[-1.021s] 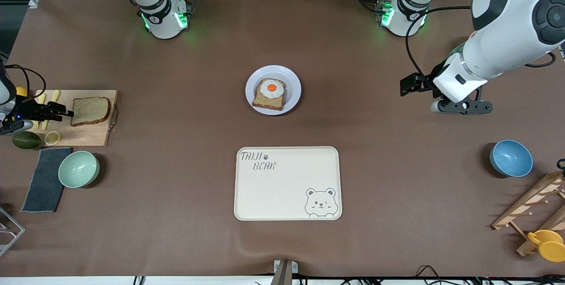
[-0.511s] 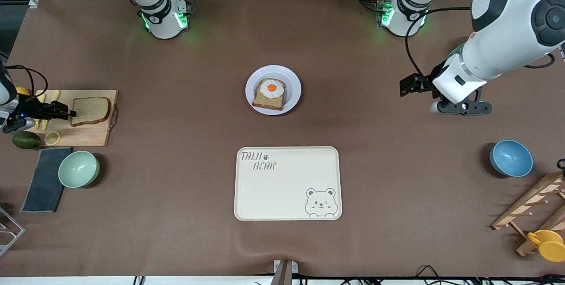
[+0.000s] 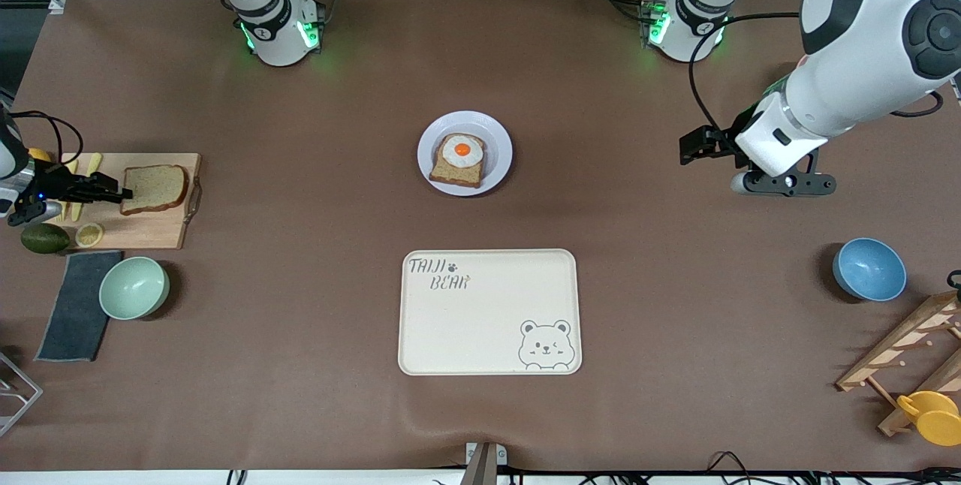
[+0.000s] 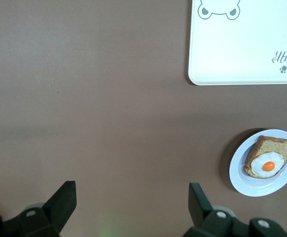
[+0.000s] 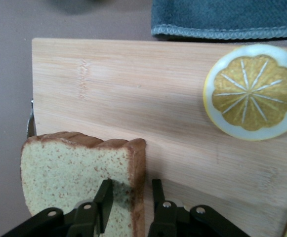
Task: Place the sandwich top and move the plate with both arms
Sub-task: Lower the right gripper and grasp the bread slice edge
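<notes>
Flat on the board (image 3: 161, 233), at the right arm's end of the table: the bread (image 3: 154, 188). Beside it on the board, nearer the camera: a lemon slice (image 3: 89, 234).

Low at the bread's edge: the right gripper (image 3: 112, 192). Jaws only a little way open, one finger (image 5: 103, 197) over the top of the bread, the other just outside the crust. Thin gaps on both sides, so no tight hold yet.

In the middle of the table: the plate (image 3: 501, 141), with the egg slice (image 3: 459, 158) on it. Well apart from the bread. Nearer the camera than the plate: the tray (image 3: 488, 320).

Up over bare table toward the left arm's end: the left gripper (image 4: 132, 197), waiting. Jaws wide open, holding nothing.
</notes>
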You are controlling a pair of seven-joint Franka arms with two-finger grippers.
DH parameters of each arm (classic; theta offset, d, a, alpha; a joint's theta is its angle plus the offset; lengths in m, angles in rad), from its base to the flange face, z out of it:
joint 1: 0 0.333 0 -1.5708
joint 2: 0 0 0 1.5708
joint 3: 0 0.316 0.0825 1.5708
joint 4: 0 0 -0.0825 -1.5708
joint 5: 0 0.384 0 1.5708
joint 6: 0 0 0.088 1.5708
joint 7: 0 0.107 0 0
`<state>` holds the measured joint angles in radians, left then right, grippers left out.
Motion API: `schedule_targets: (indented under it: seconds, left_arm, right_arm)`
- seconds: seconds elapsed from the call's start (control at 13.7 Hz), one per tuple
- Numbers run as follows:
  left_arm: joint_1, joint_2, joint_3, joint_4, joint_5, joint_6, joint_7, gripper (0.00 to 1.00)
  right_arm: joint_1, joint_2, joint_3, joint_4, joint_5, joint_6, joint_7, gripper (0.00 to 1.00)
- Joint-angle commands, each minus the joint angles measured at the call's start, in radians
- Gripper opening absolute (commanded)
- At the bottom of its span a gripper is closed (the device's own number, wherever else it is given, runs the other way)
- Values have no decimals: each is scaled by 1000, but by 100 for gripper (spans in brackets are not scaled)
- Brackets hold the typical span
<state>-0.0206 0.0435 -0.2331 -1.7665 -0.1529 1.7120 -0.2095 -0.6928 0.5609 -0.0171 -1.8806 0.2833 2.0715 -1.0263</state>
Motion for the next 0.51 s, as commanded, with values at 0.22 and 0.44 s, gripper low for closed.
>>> schedule_targets:
  seconds: [0.22,0.44]
  left_arm:
    - [2,-4,-8,7,-19,-12,-11,100]
    - [-7,22,-15,19,-17,-3,-10,100]
  right_arm:
    - [-21,-1,19,-2,25,-11,-14,0]
    - [-1,-7,20,30,27,-91,43,0]
